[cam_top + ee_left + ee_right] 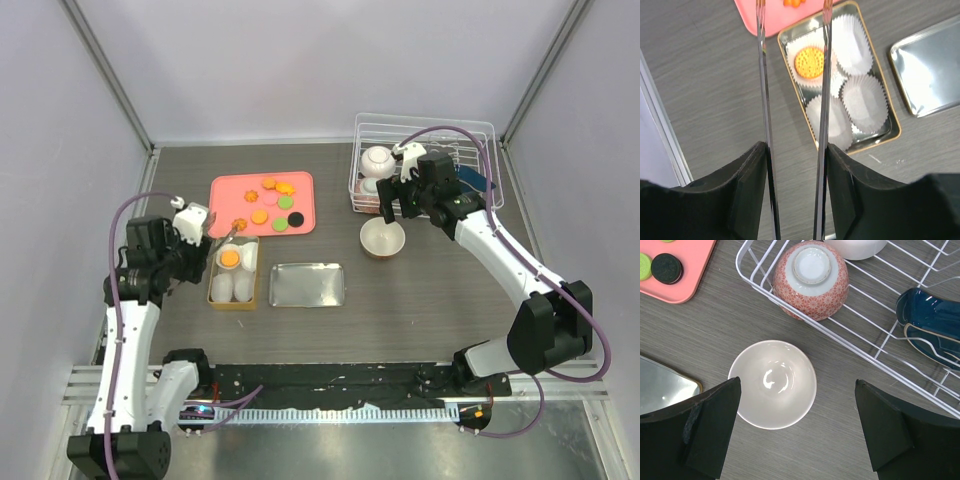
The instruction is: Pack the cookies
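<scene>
Several cookies [275, 200], mostly orange, lie on a pink tray [225, 190]; a black one [666, 268] sits at its right end. One round orange cookie [809, 61] rests in a white paper cup inside the gold-rimmed tin [875, 145]. My left gripper [795, 150] holds metal tongs [762, 100], whose blades stand apart. Their tips reach the tray's near edge on either side of an orange cookie [792, 2]; whether they pinch it I cannot tell. My right gripper [797, 385] hangs open over a white bowl [772, 384], far from the cookies.
A silver lid [308, 285] lies right of the tin. A white wire rack [480, 135] at the back right holds an upturned red-patterned bowl [810, 277] and a blue dish [930, 320]. Metal frame rails border the table on the left.
</scene>
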Available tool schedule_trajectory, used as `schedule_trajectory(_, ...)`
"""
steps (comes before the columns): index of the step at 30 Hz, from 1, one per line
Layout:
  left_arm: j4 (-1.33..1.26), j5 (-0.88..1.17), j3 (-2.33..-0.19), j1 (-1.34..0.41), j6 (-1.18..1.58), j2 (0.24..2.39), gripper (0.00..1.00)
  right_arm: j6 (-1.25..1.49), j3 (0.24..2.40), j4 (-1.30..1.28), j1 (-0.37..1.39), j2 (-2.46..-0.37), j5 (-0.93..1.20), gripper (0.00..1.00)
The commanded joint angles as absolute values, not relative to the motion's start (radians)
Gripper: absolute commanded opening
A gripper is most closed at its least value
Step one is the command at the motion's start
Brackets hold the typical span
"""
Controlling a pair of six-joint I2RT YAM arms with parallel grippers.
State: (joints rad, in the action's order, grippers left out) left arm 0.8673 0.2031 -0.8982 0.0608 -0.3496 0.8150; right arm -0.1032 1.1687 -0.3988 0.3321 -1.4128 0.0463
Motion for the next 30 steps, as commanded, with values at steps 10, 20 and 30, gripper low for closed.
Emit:
schedule_trajectory(10,0.614,0.302,-1.118,0.058,-0.227,1.188,0.54,-0.115,1.206,-0.39,0.336,-1.417,0.048,1.0)
schedule_trajectory(20,0.586,0.364,-1.229,0.037,-0.218,1.411,0.54,-0.12,1.206,-0.39,0.336,-1.422,0.038,1.0)
schedule_trajectory(30,0.505,0.293,-1.31,-0.038,-0.199,1.546,0.54,-0.121,1.207,-0.391,0.336,-1.442,0.038,1.0)
